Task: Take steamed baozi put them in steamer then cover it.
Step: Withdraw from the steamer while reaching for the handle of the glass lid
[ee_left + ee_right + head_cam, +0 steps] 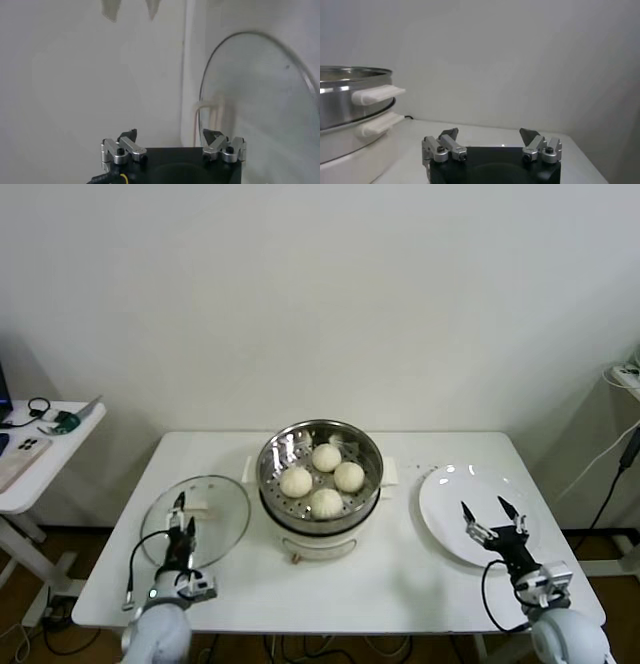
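1. Since all four small, round, cream-white baozi (322, 476) are lying inside the shiny round stainless-steel steamer (368, 490) on its white electric pot base, the loading step is judged to be done, and the covering step is being taken up.

2. Item, cover: the round clear glass lid (222, 519) with metal rim and white oblong handle is lying flat on the white table (380, 579), just beside the steamer on the robot's left, not yet lifted. In the left wrist view the lid (260, 115) is being seen ahead of the claw.

3. Item, left gripper (180, 522): it is being held low over the near part of the lid, beside the handle, fingers pointing away from the robot. Its jaws are standing apart and nothing is being held.

4. Item, right gripper (493, 518): it is hanging over the near edge of the flat white round plate (445, 494), on the steamer's right, jaws spread wide, nothing held; it is judged idle.

5. Next move, as judged: the lid's white handle is to be gripped by the left gripper, and the lid carried level over the steamer and set on its rim.
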Tool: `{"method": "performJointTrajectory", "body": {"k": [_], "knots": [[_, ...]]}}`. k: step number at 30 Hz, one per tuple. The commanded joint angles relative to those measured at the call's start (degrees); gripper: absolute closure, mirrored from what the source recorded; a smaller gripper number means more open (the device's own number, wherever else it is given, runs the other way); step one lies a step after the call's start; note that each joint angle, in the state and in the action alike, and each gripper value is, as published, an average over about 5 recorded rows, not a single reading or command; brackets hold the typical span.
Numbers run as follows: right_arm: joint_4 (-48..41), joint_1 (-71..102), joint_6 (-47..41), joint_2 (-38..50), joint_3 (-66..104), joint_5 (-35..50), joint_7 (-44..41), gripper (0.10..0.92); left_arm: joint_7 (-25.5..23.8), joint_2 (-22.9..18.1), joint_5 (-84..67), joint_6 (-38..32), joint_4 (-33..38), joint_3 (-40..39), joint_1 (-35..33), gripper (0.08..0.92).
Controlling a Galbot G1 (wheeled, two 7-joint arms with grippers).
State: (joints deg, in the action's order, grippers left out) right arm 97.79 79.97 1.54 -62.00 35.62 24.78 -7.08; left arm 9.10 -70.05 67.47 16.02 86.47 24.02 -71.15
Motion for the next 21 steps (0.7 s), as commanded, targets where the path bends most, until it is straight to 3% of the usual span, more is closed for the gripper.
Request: {"method": "performJointTrajectory", "body": {"k": [1, 21], "knots": [[-0.22, 0.80, 0.29, -1.14, 1.39, -1.39, -0.33, 0.203, 1.09, 0.34, 0.06, 0.49, -9.03, -1.92, 7.46, 0.177], [-1.39, 0.54, 1.49, -2.50, 1.30, -4.20, -1.29, 0.203, 3.66, 0.40, -1.07, 0.38, -12.36, -3.60, 10.46, 0.203]]}}
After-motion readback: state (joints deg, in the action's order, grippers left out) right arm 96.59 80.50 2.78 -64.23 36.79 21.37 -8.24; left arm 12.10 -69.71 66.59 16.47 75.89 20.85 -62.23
